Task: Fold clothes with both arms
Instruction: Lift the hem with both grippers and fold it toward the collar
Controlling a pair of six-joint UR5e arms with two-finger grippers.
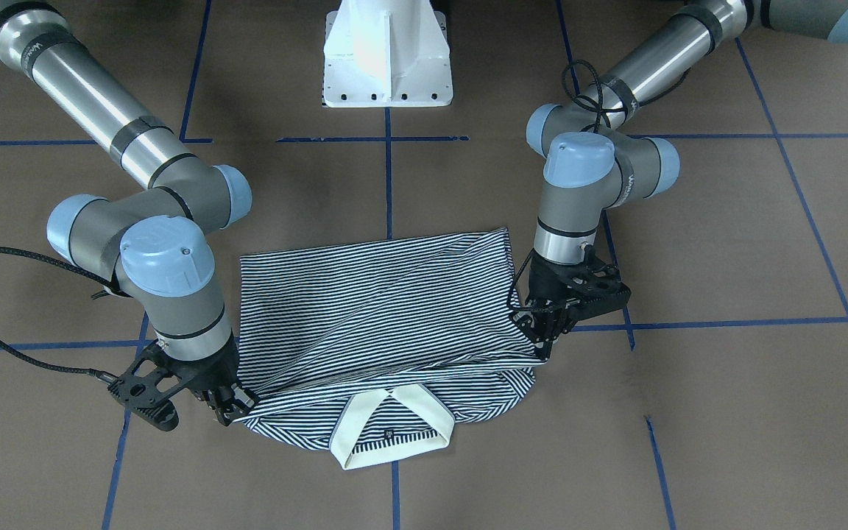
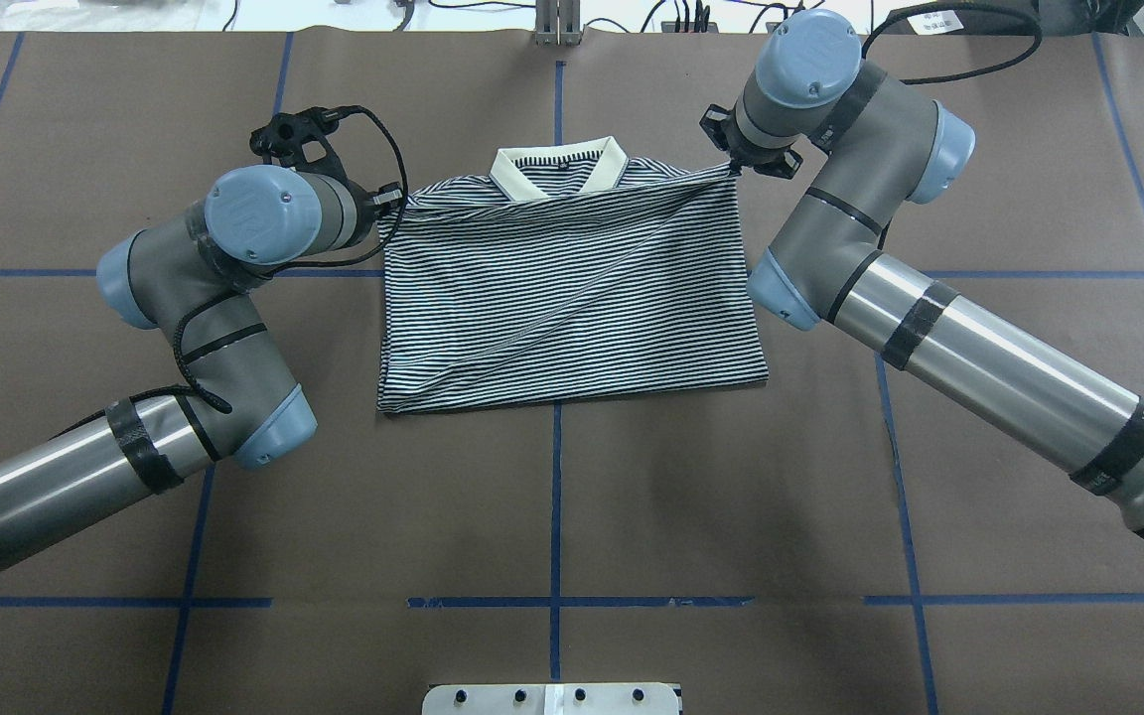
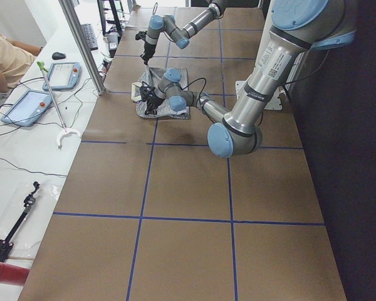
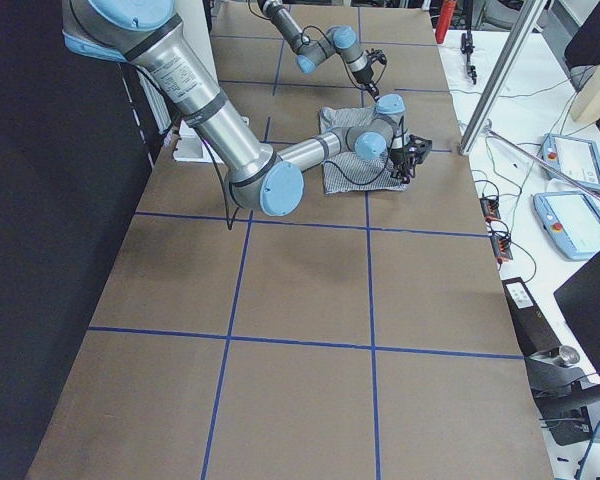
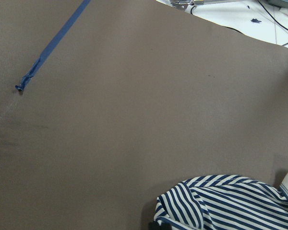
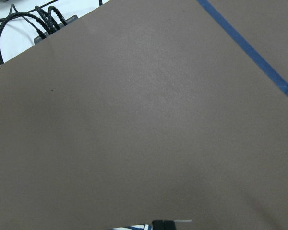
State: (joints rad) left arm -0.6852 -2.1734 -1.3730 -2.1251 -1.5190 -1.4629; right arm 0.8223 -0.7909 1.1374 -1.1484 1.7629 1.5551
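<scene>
Soft striped knit, probably light and limp: left tool (image 1: 543,340) and right tool (image 1: 235,409) each clamp a corner of the polo shirt (image 1: 380,302).

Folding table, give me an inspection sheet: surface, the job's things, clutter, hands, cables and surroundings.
Surface: brown table cover with a blue tape grid, lying flat.
Job's things: striped polo shirt, its hem folded up to just short of the cream collar.
Clutter: nothing seen.
Hands: left hand and right hand each pinch a corner of the folded-over layer.
Cables: black cable loops off the right wrist, clear of the shirt; second black cable arcs off the left wrist.
Surroundings: white pedestal base; side bench with control tablets; a person's arm.
</scene>
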